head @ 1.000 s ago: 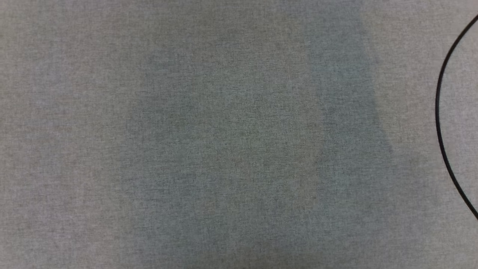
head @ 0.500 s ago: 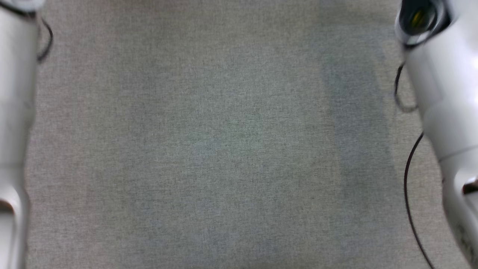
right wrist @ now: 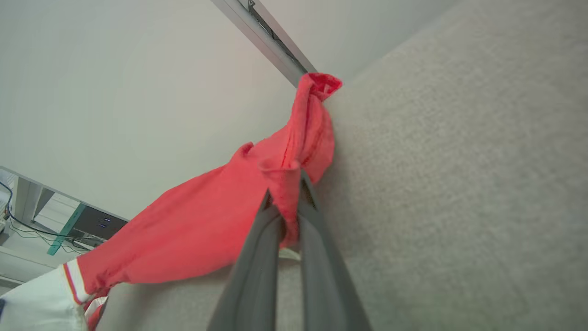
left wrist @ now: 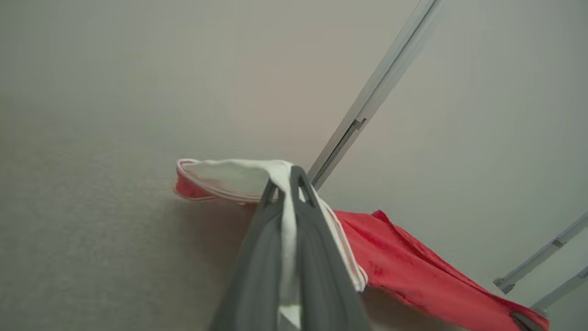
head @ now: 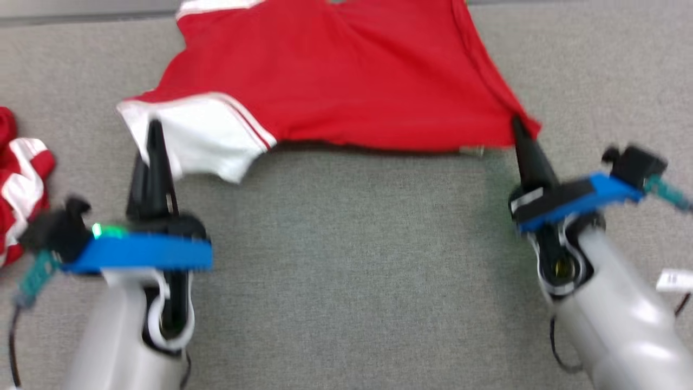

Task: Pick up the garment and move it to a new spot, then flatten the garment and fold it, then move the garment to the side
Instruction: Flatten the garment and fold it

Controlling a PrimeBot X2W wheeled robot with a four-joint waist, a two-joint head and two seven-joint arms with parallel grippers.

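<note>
**Red shirt [head: 346, 76] being stretched across the desk [head: 352, 260]**

The red shirt is being held spread out at the far edge of the grey desk, with its near hem pulled taut between the two grippers. Its white sleeve [head: 200, 135] is being pinched by the left gripper [head: 156, 130], whose fingers are clamped on the cloth. The opposite red corner is being gripped in the same way by the right gripper [head: 517, 127]. A second red-and-white garment [head: 21, 179] is being seen bunched at the desk's left edge.
</note>
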